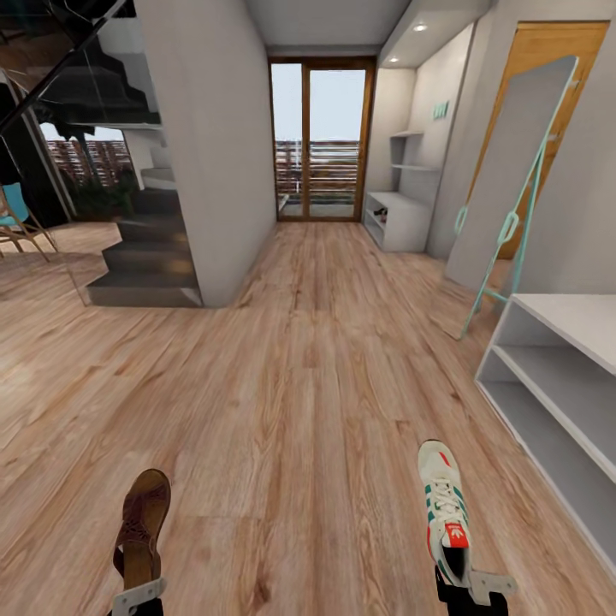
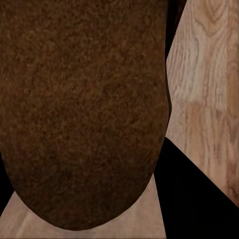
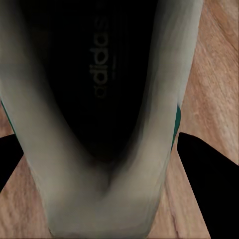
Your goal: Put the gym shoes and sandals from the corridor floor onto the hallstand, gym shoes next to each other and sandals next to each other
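Observation:
A brown sandal (image 1: 141,526) hangs over the corridor floor (image 1: 299,402) at the lower left, its heel held in my left gripper (image 1: 137,594). In the left wrist view the sandal (image 2: 84,109) sits right in front of the camera, with a dark finger (image 2: 199,199) beside it. At the lower right, my right gripper (image 1: 466,587) is shut on the heel of a cream-white gym shoe (image 1: 445,505) with green stripes. The right wrist view looks into the opening of this gym shoe (image 3: 99,99). The hallstand (image 1: 398,218), with mint letters above it, stands far down the corridor on the right.
A plain white open-shelf unit (image 1: 556,376) stands close on the right. Beyond it a tall mirror (image 1: 513,180) on a mint frame stands on its own legs. A grey wall and dark stairs (image 1: 150,248) are on the left. A glass door (image 1: 321,137) ends the corridor.

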Robot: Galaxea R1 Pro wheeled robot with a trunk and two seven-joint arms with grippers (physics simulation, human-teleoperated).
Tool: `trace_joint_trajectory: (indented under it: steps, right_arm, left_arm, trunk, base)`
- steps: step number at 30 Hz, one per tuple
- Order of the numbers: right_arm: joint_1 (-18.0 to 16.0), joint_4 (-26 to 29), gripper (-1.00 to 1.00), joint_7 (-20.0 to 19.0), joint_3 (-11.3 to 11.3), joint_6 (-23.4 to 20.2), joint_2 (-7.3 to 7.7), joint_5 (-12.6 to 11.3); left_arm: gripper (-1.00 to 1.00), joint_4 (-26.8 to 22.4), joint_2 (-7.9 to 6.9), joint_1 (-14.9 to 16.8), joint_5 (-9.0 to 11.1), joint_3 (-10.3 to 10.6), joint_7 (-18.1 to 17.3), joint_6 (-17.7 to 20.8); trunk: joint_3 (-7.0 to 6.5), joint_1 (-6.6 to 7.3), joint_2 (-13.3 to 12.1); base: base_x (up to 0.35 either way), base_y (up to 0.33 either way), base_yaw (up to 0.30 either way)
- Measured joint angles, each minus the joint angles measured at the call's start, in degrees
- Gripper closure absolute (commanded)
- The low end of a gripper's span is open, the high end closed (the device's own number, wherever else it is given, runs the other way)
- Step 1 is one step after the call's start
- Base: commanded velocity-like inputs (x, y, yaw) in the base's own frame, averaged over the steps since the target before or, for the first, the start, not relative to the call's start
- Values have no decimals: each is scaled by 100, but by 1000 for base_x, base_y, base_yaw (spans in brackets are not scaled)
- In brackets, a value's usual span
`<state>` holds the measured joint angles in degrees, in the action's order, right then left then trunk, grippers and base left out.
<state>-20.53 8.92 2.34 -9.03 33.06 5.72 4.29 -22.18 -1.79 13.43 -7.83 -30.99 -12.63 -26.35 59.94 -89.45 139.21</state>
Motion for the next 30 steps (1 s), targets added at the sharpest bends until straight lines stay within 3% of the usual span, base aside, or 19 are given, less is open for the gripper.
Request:
trace_joint_trajectory:
  steps: [30]
  right_arm:
    - [0, 0, 100, 0, 0, 0, 0, 0]
  left_arm:
    - [100, 0, 0, 2, 0, 0, 1, 2]
  trunk:
    - [0, 0, 0]
  base:
    - [340, 0, 0]
